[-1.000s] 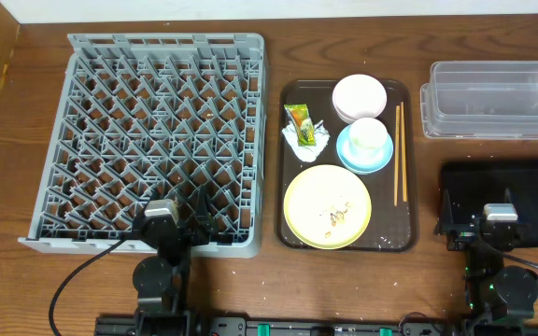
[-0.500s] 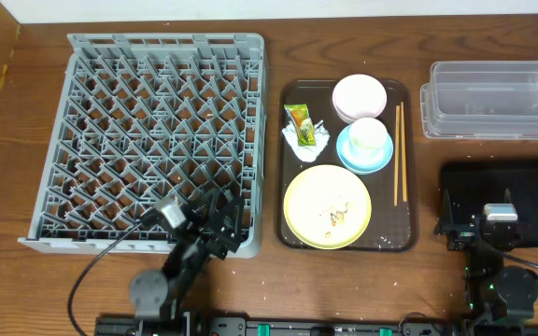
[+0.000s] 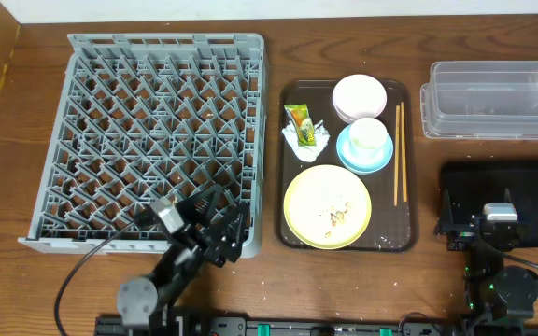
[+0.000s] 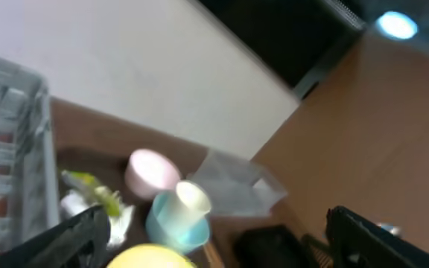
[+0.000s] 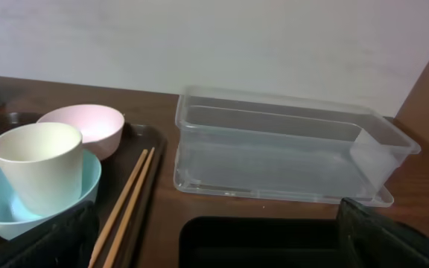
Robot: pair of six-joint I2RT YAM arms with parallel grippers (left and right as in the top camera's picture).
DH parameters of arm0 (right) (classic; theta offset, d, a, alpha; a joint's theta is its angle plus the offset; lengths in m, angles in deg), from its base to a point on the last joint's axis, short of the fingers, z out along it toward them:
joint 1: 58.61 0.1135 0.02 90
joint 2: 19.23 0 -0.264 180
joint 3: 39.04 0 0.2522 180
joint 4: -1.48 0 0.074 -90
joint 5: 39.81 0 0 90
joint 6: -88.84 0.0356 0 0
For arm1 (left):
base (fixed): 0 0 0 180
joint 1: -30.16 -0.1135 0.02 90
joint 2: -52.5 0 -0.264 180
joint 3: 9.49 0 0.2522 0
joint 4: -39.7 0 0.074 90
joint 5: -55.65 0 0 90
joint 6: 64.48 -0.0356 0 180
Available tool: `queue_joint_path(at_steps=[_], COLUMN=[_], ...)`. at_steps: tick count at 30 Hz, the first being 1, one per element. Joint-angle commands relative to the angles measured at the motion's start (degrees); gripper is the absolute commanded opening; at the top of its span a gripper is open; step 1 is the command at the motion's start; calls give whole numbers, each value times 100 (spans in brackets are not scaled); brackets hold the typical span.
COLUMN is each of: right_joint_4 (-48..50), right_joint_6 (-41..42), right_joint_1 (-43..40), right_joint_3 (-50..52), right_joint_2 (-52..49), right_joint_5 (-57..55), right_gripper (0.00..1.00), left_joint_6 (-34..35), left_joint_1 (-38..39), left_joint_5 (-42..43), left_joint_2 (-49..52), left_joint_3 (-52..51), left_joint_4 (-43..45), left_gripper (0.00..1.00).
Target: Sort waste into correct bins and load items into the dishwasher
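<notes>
The grey dish rack [image 3: 157, 140] fills the left. On the dark-brown tray [image 3: 292, 93] lie the white bowl [image 3: 359, 96], a white cup [image 3: 369, 135] on the light-blue saucer [image 3: 358, 161], the pale-yellow plate [image 3: 318, 201] with crumbs [image 3: 337, 217], the chopsticks [image 3: 400, 154], and a green-yellow wrapper [image 3: 299, 121] on a white tissue [image 3: 304, 142]. My left gripper [image 3: 227, 224] is open and empty over the rack's front right corner, tilted toward the tray; its blurred wrist view shows the cup [image 4: 192, 199]. My right gripper [image 3: 488, 229] is open and empty over the black tub [image 3: 502, 182].
The clear tub [image 3: 495, 98] stands at the back right, behind the black tub; it also shows in the right wrist view [image 5: 274, 152] with the chopsticks [image 5: 129, 197] and cup [image 5: 37, 164]. The table's front edge is close to both arms.
My left arm has swung right from the rack's front edge and turned toward the tray. The right arm has not moved.
</notes>
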Motion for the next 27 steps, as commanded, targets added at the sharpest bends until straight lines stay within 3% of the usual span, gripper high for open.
queue_joint_path(at_steps=[1, 4, 10, 18, 22, 27], right_joint_4=[-26, -26, -26, -26, -11, 31], right_joint_6=[68, 68, 68, 68, 66, 105], right_joint_1=[-52, -52, -52, -52, -55, -52], right_joint_3=[7, 7, 7, 7, 7, 7], right_joint_2=[11, 11, 13, 13, 13, 11], right_joint_5=[22, 22, 22, 22, -17, 800], right_gripper=[99, 99, 99, 99, 99, 99], left_joint_6=[-1370, -1858, -2146, -2153, -1585, -774], left_joint_1=[11, 13, 11, 11, -74, -280], left_joint_5=[-411, -1718, -3355, -5786, -7167, -7222], left_joint_2=[522, 1357, 2979, 3703, 3628, 3617], left_joint_3=[918, 1958, 3613, 4544, 4544, 4531], left_joint_4=[-931, -2656, -4634, -5563, -5799, -5882], left_gripper=[94, 94, 94, 94, 94, 94])
